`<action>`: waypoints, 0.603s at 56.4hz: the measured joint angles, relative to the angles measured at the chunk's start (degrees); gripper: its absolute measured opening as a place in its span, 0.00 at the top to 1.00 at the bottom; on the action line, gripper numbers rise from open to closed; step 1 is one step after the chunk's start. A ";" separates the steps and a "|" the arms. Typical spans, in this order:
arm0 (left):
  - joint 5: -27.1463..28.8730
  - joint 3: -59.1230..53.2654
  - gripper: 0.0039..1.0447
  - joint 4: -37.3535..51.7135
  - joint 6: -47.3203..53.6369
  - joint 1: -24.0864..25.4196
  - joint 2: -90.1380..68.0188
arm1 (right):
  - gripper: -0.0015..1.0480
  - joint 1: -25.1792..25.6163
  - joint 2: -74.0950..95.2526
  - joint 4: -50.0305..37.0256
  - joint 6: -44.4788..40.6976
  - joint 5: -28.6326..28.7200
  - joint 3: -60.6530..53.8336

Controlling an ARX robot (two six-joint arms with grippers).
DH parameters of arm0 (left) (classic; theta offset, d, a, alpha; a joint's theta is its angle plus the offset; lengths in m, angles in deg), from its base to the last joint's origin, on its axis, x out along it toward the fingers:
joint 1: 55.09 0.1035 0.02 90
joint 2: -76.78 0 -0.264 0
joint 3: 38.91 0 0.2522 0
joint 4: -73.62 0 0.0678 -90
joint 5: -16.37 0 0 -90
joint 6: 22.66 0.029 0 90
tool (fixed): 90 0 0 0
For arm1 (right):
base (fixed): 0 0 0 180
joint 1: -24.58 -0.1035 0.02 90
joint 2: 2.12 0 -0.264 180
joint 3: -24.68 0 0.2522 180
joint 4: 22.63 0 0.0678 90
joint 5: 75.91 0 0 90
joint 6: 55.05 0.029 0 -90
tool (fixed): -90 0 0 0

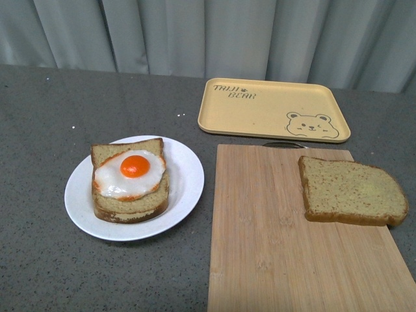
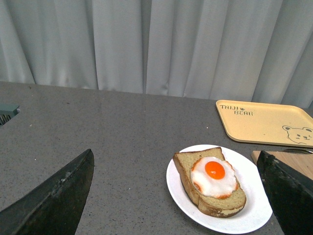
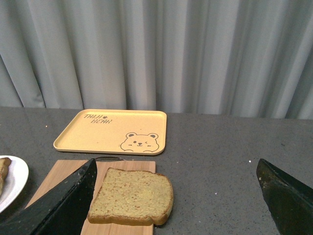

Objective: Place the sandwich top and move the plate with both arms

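Observation:
The sandwich top (image 1: 351,191), a brown speckled bread slice, lies flat on the right side of a wooden cutting board (image 1: 273,240). It also shows in the right wrist view (image 3: 132,196). The white plate (image 1: 185,182) sits left of the board and holds stacked bread with a fried egg (image 1: 130,172). Plate (image 2: 252,215) and egg (image 2: 214,176) show in the left wrist view. Neither arm shows in the front view. My left gripper (image 2: 178,196) is open, with the plate between its fingers ahead. My right gripper (image 3: 178,196) is open, short of the slice.
A yellow tray with a bear drawing (image 1: 273,107) lies behind the board, near a grey curtain (image 1: 208,32). The tabletop (image 1: 45,117) is dark grey. A plate edge (image 3: 12,178) shows in the right wrist view.

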 joint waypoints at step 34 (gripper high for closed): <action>0.00 0.00 0.06 0.00 0.00 0.00 0.00 | 0.09 0.00 0.00 0.00 0.00 0.00 0.00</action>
